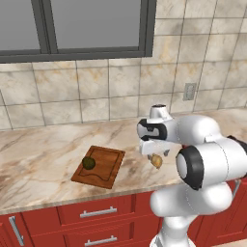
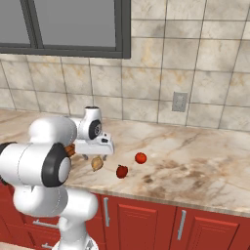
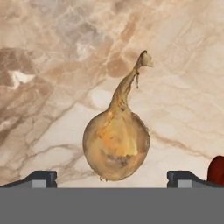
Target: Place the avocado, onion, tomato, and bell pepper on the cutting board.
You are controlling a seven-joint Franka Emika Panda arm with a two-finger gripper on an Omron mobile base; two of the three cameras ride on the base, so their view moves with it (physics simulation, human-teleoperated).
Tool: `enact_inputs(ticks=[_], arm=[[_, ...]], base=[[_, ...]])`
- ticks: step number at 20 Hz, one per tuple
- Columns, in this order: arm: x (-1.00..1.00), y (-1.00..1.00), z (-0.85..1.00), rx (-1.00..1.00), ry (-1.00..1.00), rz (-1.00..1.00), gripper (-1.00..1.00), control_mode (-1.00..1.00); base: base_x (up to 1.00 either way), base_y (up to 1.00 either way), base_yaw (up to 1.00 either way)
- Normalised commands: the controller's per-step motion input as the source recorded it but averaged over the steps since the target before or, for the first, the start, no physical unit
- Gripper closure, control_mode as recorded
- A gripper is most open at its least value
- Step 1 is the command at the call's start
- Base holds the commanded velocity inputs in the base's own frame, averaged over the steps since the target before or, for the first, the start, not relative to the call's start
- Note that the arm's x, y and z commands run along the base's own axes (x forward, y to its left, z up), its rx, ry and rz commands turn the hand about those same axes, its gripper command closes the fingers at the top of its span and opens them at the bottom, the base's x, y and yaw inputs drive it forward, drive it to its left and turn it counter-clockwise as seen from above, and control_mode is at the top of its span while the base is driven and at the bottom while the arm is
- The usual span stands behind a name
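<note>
The counter (image 1: 38, 154) at mid-frame looks like polished veined marble, smooth. The cutting board (image 1: 107, 166) shows matt reddish wood grain. The onion (image 3: 116, 144) at the hand view's centre has dry, papery, mottled skin.

A marble-patterned beige countertop (image 1: 38, 154) with brown veining is being carried by red cabinets (image 2: 146, 219) fitted with silver bar handles (image 1: 98, 212) on the drawers and doors. The wall behind is being covered by a backsplash of large beige stone tiles (image 2: 146, 83), in which a grey outlet plate (image 2: 179, 101) is being seen set just above counter level. A dark-framed window (image 1: 72, 29) with plain grey panes is being observed above the tiles, and the scene is being lit evenly.
</note>
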Motion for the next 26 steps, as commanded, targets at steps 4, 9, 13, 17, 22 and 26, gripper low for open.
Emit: enact_inputs(ticks=[4,9,13,17,22,26], arm=[[0.01,-0.01,-0.18,0.0,0.05,-0.02,-1.0,-1.0],[0.02,0.0,-0.22,0.0,0.06,-0.02,-1.0,-1.0],[0.03,0.0,-0.19,0.0,0.06,-0.02,-1.0,-1.0],[0.03,0.0,-0.18,0.0,0.05,-0.02,-1.0,-1.0],[0.0,0.0,-0.06,0.0,0.02,-0.03,1.0,-1.0],[0.0,0.0,0.07,0.01,0.0,-0.01,1.0,-1.0]], base=[[0.0,0.0,0.0],[0.0,0.0,0.0],[0.0,0.0,0.0],[0.0,0.0,0.0],[0.0,0.0,0.0],[0.0,0.0,0.0]])
